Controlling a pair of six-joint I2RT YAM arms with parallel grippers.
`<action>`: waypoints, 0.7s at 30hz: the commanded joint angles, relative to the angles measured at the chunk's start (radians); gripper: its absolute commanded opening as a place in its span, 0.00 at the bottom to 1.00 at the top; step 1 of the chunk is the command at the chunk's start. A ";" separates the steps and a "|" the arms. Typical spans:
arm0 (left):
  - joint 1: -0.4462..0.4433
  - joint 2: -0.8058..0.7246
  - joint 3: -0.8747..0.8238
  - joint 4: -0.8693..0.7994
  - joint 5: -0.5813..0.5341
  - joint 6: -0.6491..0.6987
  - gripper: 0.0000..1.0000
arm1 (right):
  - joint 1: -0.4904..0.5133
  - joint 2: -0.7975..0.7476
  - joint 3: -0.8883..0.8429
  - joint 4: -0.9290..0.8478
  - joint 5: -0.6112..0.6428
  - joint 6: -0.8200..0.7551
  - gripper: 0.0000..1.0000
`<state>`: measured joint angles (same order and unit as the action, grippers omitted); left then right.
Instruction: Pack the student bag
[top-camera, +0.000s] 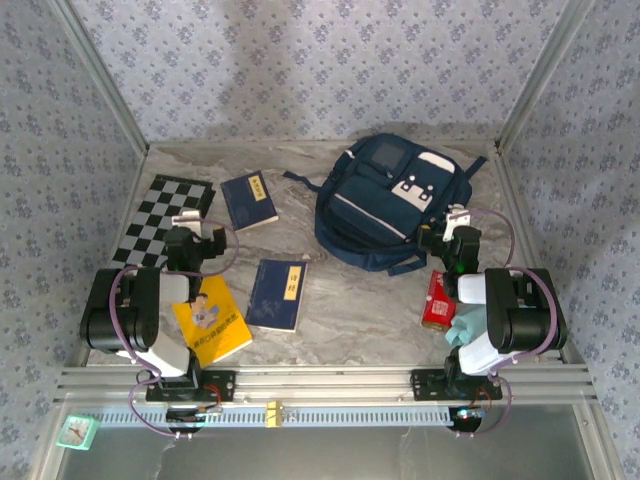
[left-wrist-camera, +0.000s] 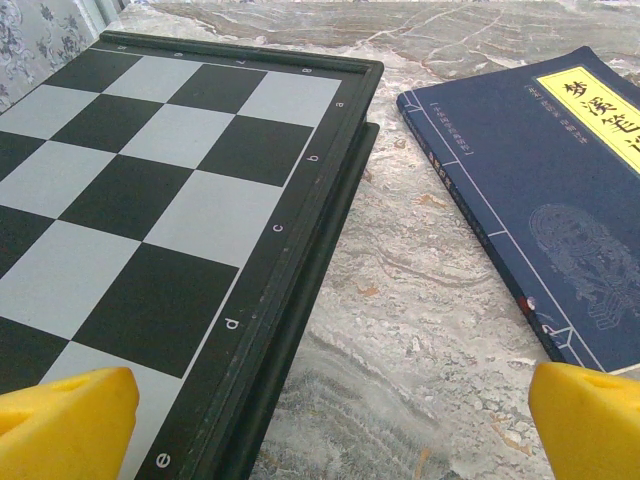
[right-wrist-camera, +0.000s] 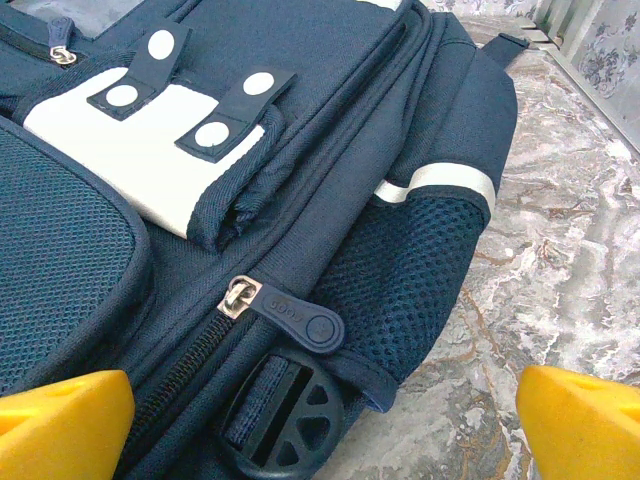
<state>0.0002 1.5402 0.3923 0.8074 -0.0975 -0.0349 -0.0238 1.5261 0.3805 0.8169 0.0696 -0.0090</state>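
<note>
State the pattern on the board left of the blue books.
Black-and-grey checks in a dark frame; the chessboard shows best in the left wrist view.

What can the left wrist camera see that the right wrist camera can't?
Left wrist camera, not the right: a black-and-white chessboard with letters along its edge, and a blue book with a yellow title label, lying beside the board but not touching it. Right wrist camera, not the left: the navy student bag, its zipper pull, a white patch with snap tabs, and a mesh side pocket. Both: the marble table and yellow jaws standing wide open at the bottom corners.
</note>
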 joint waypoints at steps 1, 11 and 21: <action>0.010 -0.007 0.017 0.009 -0.004 -0.006 1.00 | 0.000 -0.001 0.009 0.002 -0.008 -0.016 1.00; 0.010 -0.014 0.023 -0.001 -0.001 -0.006 1.00 | 0.003 -0.016 0.010 -0.006 -0.007 -0.020 1.00; 0.009 -0.352 0.069 -0.362 0.058 -0.076 1.00 | 0.023 -0.368 0.082 -0.408 -0.005 0.032 1.00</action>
<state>0.0002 1.2854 0.4610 0.5392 -0.0673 -0.0570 0.0006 1.2572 0.4145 0.5709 0.0738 -0.0139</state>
